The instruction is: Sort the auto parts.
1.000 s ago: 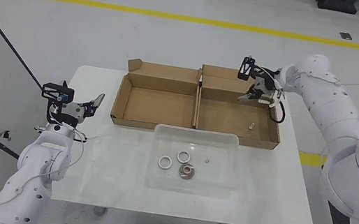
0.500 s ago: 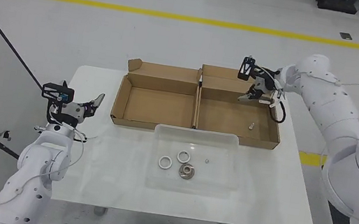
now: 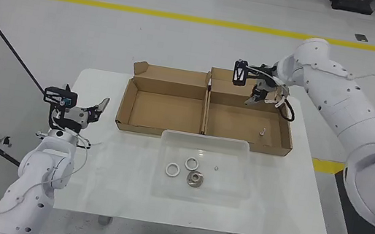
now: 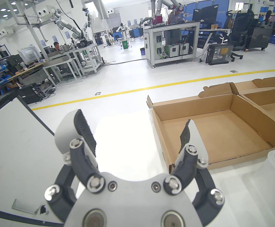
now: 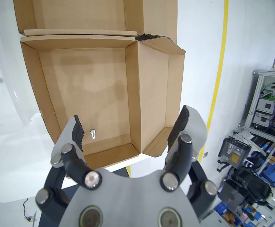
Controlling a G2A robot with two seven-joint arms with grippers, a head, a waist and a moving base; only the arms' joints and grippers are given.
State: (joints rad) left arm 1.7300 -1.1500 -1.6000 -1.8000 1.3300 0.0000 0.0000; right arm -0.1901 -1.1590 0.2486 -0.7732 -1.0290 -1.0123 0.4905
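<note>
**Auto-parts sorting station: contents and positions**

White tabletop (image 3: 285, 199) carrying two open cardboard boxes side by side.
- Left box (image 3: 166, 112): bare floor.
- Right box (image 3: 231, 124): one small bolt (image 3: 262, 130) lying near its outer wall.
- Clear tray (image 3: 229, 188), just in front of the boxes: two rings (image 3: 174, 169), one round hub piece (image 3: 194, 179), one tiny part (image 3: 217, 168).
- Left claw (image 3: 95, 107): wide open, holding nothing, by the tabletop's left edge.
- Right claw (image 3: 257, 98): wide open, holding nothing, above the right box's far side.

Right end effector (image 5: 131, 126) spread, bolt (image 5: 93, 134) in cardboard box (image 5: 90, 86)
</note>
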